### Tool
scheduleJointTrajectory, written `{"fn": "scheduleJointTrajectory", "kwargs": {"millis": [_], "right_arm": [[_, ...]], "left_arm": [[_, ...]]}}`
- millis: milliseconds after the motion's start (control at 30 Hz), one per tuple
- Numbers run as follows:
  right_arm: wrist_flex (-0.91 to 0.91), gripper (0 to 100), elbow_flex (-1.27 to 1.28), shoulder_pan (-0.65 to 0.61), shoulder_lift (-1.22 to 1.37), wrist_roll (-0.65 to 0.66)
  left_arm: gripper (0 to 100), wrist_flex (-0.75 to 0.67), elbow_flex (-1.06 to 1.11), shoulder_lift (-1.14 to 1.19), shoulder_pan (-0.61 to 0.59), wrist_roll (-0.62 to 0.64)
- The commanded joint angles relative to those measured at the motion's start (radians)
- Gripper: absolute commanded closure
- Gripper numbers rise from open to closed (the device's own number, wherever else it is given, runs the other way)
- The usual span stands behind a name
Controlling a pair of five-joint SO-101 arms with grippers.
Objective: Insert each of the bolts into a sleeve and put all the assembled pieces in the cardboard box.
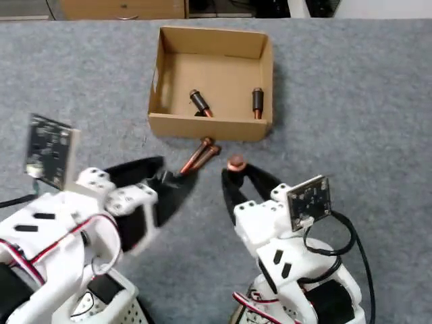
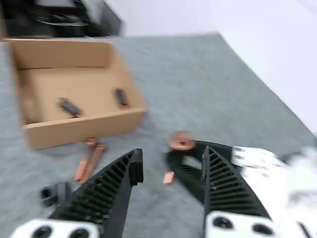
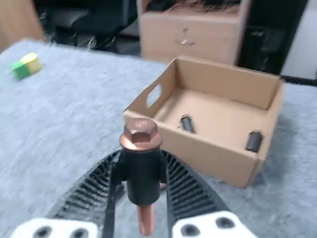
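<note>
The cardboard box [image 1: 210,127] stands at the back centre with two assembled pieces [image 1: 201,102] [image 1: 257,102] lying in it. My right gripper [image 3: 141,171] is shut on a black sleeve [image 3: 141,173] with a copper bolt [image 3: 140,134] through it, held upright just in front of the box [image 3: 198,148]. Two loose copper bolts [image 1: 200,155] lie side by side against the box's front wall. My left gripper [image 1: 177,174] is open beside them, fingers wide apart. A loose black sleeve [image 2: 54,193] lies on the carpet near its finger [image 2: 119,183].
Grey carpet covers the table. A green and yellow block [image 3: 25,66] sits far off on it. A wooden drawer cabinet [image 3: 190,29] stands beyond the table's far edge.
</note>
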Motion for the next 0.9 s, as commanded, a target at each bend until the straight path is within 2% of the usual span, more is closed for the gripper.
{"fn": "scheduleJointTrajectory", "kwargs": {"millis": [0, 100, 233, 300, 367, 600, 867], "right_arm": [[-0.061, 99.7, -0.082, 0.076, 0.068, -0.014], [-0.114, 99.7, -0.179, 0.105, 0.193, -0.051], [-0.213, 99.7, -0.317, 0.140, 0.430, -0.058], [-0.244, 99.7, -0.400, 0.160, 0.565, -0.057], [-0.261, 99.7, -0.493, 0.179, 0.699, -0.058], [-0.256, 99.7, -0.872, 0.254, 1.164, -0.055], [-0.235, 99.7, -1.191, 0.285, 1.633, -0.057]], "left_arm": [[80, 0.071, -0.006, -0.001, -0.160, -0.009], [83, 0.157, -0.006, -0.001, -0.222, -0.011], [99, 0.216, -0.006, -0.001, -0.275, -0.012], [96, 0.236, -0.005, -0.001, -0.304, -0.012], [99, 0.239, 0.014, -0.002, -0.330, -0.012], [98, 0.241, 0.209, -0.002, -0.453, -0.012], [98, 0.236, 0.298, -0.002, -0.470, -0.005]]}}
